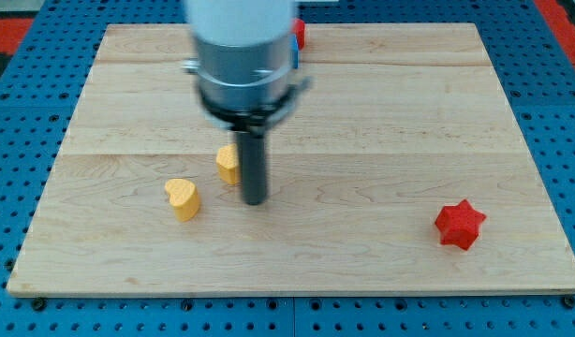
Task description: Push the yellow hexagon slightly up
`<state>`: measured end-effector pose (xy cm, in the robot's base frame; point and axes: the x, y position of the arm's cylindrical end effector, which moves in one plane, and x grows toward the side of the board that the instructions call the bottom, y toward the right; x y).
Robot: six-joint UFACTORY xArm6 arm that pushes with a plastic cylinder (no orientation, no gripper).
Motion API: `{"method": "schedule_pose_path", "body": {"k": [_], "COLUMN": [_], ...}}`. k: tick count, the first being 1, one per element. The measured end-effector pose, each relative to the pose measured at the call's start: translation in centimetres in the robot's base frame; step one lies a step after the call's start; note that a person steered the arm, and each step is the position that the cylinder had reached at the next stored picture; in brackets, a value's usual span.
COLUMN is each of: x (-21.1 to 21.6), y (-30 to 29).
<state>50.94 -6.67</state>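
A pale wooden surface [381,112] made of joined planks is seen lying on a blue perforated base [16,112]. The arm is seen descending from the view's top, its grey and white body blurred, ending in a dark rod whose lower end, my tip [256,200], is set down on the wood a little left of the view's centre. No claw is fitted to this arm, so no open or closed state can be told; only the plain rod is shown. The yellow hexagon [228,164] is found just to the view's left of the rod, partly hidden behind it, and appears to be touching or nearly touching the rod's side, slightly above the level of my tip. A yellow heart-shaped block [183,198] is placed further to the view's left and a little lower, close to the hexagon but apart from it. A red star-shaped block [459,225] is seen well apart at the lower right of the wood. A red block [300,35] is partly hidden behind the arm's body at the top edge, its shape not to be made out.
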Motion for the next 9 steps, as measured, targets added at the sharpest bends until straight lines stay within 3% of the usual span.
{"method": "schedule_pose_path", "body": {"k": [1, 2, 3, 4, 5, 7, 8, 9], "x": [-4.3, -9.2, -12.2, -11.1, -11.1, -11.1, -7.7, -4.3], "y": [-0.3, 4.4, 5.6, 11.9, 12.8, 10.8, 5.6, 6.7]}}
